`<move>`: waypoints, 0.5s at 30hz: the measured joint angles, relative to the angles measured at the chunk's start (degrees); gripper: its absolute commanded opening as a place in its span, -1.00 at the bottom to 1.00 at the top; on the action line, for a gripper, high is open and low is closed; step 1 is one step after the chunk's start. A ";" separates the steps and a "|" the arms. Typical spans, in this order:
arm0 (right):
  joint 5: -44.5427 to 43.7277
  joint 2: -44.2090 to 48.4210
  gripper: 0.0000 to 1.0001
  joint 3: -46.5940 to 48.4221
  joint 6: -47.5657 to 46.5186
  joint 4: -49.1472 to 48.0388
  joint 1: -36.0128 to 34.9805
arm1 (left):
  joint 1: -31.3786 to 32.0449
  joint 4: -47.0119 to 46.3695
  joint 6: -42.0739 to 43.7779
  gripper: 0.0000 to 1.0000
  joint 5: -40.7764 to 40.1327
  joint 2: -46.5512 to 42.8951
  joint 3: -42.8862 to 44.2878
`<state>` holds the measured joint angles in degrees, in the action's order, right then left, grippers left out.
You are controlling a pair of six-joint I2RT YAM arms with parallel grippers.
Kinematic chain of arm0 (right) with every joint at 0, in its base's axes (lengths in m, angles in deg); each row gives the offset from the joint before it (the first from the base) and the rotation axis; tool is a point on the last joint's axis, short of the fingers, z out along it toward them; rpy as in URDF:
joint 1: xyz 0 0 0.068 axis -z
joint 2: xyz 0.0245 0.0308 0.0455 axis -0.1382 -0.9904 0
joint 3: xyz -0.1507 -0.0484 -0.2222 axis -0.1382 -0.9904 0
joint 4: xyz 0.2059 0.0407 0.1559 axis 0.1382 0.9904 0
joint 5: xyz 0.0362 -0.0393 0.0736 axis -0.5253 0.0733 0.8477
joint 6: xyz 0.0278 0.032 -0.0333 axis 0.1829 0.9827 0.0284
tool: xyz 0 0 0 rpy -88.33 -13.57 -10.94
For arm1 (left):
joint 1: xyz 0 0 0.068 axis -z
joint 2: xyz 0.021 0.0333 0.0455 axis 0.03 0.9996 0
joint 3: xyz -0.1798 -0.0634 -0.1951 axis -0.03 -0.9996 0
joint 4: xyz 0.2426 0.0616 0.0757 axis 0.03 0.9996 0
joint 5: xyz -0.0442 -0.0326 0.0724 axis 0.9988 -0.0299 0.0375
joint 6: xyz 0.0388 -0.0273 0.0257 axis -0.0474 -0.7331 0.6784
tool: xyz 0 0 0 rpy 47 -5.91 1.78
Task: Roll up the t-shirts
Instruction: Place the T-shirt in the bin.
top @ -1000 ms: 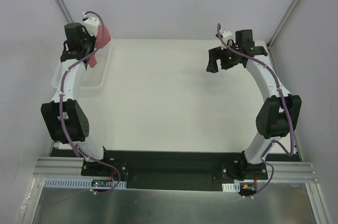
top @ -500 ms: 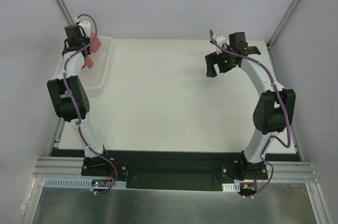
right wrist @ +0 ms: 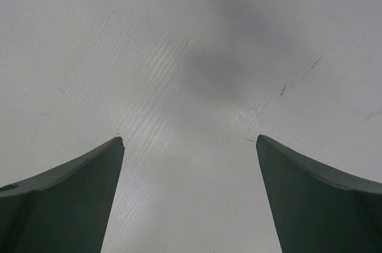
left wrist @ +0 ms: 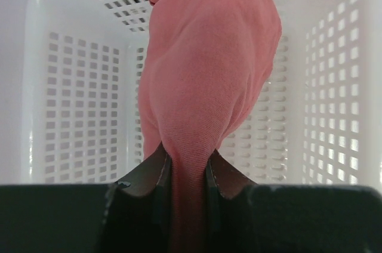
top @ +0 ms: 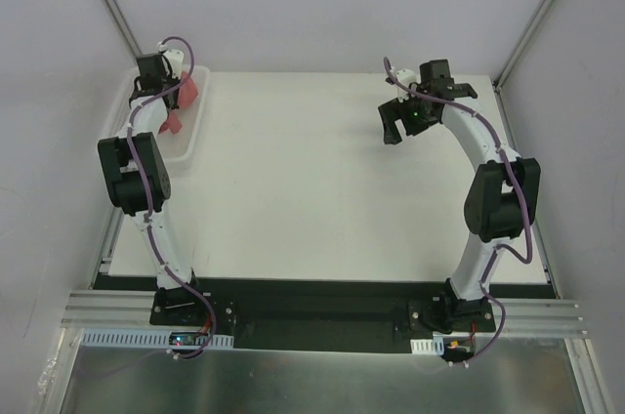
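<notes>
Setting: two robot arms reach from the near edge over a white tabletop (top: 312,199), seen from above and behind.
Left arm (top: 132,175): stretched to the far-left corner, its wrist poised over a white perforated basket (top: 187,145).
Left jaws: drawn almost together, pinching a gathered fold of the t-shirt (left wrist: 209,74) between their dark pads.
T-shirt: plain salmon-red, with no print. It is bunched into one soft mass that runs from the jaws into the basket, in front of its far wall. From overhead only small red patches show beside the wrist.
Contact below: the pictures do not show whether the fabric touches the basket floor.
Basket: it sits at the tabletop's far-left corner, along the left edge. The wrist camera shows its walls pierced with rows of square holes, enclosing the shirt on three sides.
Right arm (top: 498,199): bent over the far-right part of the tabletop, well apart from the basket and the shirt.
Right jaws: spread wide and holding nothing. Between the two tips lies only bare, lightly scratched tabletop with a soft grey shadow on it.
</notes>
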<state>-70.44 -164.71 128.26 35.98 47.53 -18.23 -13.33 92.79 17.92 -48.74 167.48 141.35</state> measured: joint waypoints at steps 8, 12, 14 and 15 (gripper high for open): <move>0.02 -2.03 0.93 1.92 -0.02 0.57 -0.15 | 3.15 -0.63 2.51 -1.00 -0.04 0.17 -3.23; 0.02 -2.08 0.93 2.03 -0.02 0.68 -0.26 | 3.76 -1.07 3.85 -1.00 -0.04 0.17 -4.63; 0.02 -2.10 0.93 2.03 -0.02 0.76 -0.44 | 3.80 -1.49 4.50 -1.00 -0.04 0.17 -5.14; 0.02 -2.10 0.93 2.03 -0.02 0.81 -0.50 | 3.82 -1.70 4.76 -1.00 -0.04 0.17 -5.33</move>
<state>-70.42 -166.80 130.29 35.96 48.34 -18.73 -9.51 91.08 22.68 -48.78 167.65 136.02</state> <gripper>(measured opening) 0.963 0.154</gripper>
